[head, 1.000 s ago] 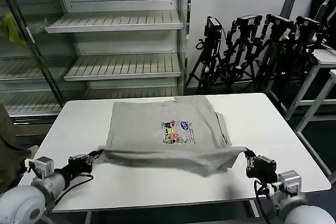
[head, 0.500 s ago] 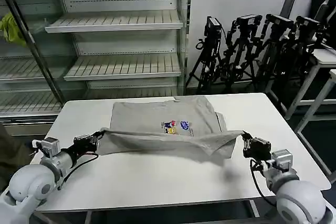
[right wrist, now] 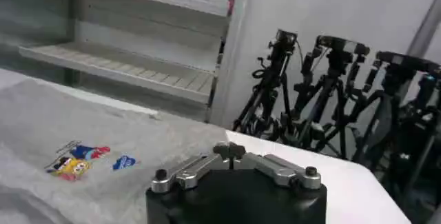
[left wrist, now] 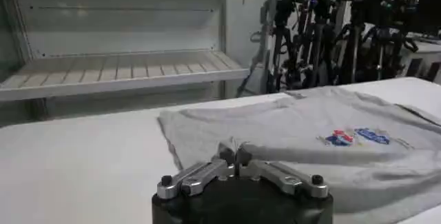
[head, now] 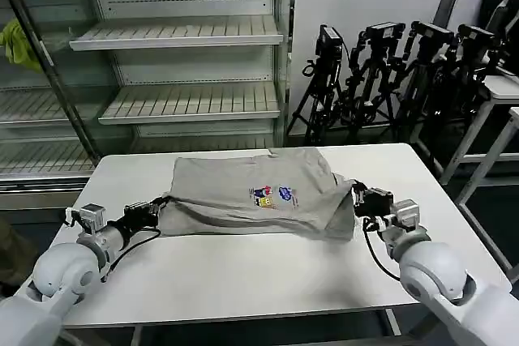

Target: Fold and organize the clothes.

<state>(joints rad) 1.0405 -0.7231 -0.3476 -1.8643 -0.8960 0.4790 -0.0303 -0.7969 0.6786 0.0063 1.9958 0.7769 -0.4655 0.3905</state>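
Observation:
A light grey short-sleeved shirt (head: 243,180) with a small multicoloured chest print (head: 272,195) lies on the white table (head: 243,273). Its near hem is lifted and carried over the body, covering the lower part of the print. My left gripper (head: 160,207) is shut on the hem's left corner, well above the table. My right gripper (head: 357,197) is shut on the right corner beside the sleeve. In the left wrist view the left gripper (left wrist: 234,155) pinches grey cloth, with the shirt (left wrist: 303,125) beyond. In the right wrist view the right gripper (right wrist: 229,151) is closed at the edge of the shirt (right wrist: 55,129).
Metal shelving (head: 186,103) stands behind the table, with a yellow-green cloth (head: 16,42) on its far left. Black tripods (head: 389,79) crowd the back right, next to other white tables (head: 503,91). Bare tabletop lies in front of the shirt and on both sides.
Both grippers have moved away from me across the table, pulling the lifted hem over the shirt's body. The fold now covers the lower half of the print.

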